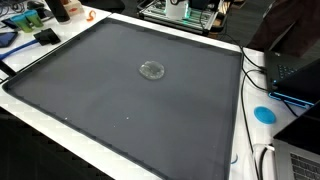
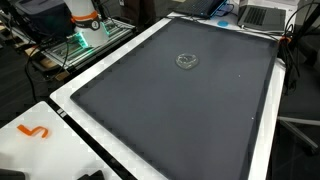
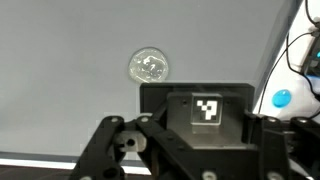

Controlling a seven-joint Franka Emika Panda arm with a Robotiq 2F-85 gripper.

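Hovering over the grey mat (image 1: pixel 90 110) on the table (image 2: pixel 65 145), the gripper (image 3: pixel 190 150) has a small clear disc (image 3: pixel 149 67) just ahead, untouched. Disc lies flat near mid-mat in both exterior views. Fingers (image 3: pixel 108 148) run out of frame, but they are about half spread.

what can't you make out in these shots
- clear round thing: small and see-through in every view; lid, cup or dish cannot be told.
- gripper: cut off by the wrist view's lower edge, fingertips not shown; outside both exterior views.
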